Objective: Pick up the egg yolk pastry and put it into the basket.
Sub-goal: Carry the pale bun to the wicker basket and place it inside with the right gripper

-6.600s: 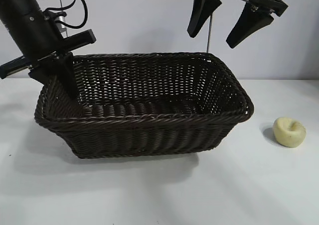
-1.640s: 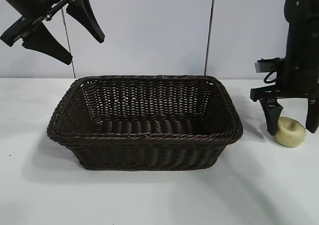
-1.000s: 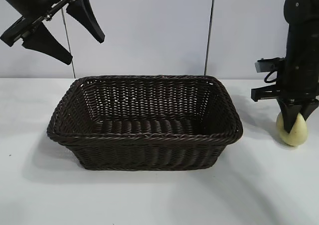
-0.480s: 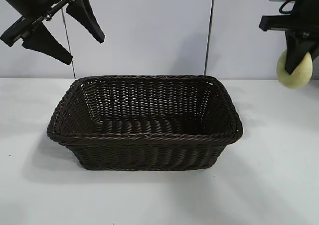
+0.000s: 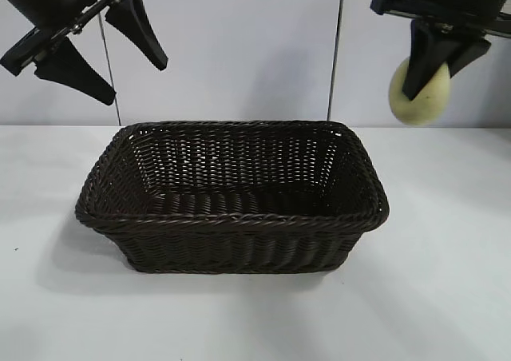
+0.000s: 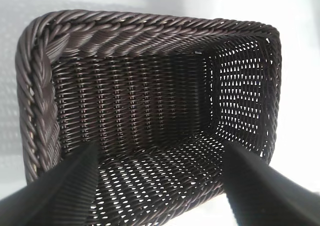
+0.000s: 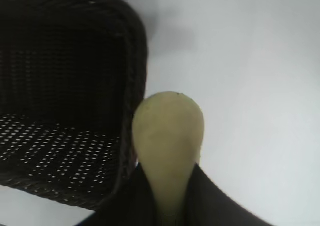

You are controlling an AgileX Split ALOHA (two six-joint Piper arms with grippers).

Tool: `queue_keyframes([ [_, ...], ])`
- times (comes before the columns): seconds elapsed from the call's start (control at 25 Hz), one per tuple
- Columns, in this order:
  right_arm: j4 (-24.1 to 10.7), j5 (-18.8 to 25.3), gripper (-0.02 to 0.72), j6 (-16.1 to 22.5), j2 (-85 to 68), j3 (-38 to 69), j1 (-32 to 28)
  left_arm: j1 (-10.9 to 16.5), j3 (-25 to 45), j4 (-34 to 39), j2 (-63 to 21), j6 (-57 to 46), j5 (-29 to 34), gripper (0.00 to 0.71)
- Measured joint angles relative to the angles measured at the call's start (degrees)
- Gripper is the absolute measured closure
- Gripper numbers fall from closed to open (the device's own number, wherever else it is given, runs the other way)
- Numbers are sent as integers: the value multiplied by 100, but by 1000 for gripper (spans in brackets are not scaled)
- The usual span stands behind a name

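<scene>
The dark brown wicker basket (image 5: pixel 231 197) stands in the middle of the white table, empty inside. My right gripper (image 5: pixel 423 77) is shut on the pale yellow egg yolk pastry (image 5: pixel 421 97) and holds it high in the air, above and to the right of the basket's right end. In the right wrist view the squeezed pastry (image 7: pixel 169 136) sticks out between the two dark fingers, just outside the basket's rim (image 7: pixel 135 61). My left gripper (image 5: pixel 100 49) is open and empty, raised above the basket's left end; its wrist view looks down into the basket (image 6: pixel 150 106).
The white table (image 5: pixel 447 281) surrounds the basket. A thin vertical pole (image 5: pixel 336 49) stands behind the basket against the pale wall.
My right gripper closed on the pastry on the table, lifted it high and has now moved left toward the basket. The left arm has risen out of the basket, and the basket has shifted a little.
</scene>
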Motion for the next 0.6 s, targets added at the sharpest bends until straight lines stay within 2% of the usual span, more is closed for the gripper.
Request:
queue_keyframes([
  [0.36,126,-571,640,0,50,0,985,0,0,0,0,0,7,202],
  [0.6,214,-860,640,0,492,4,1137,0,0,0,0,0,7,202],
])
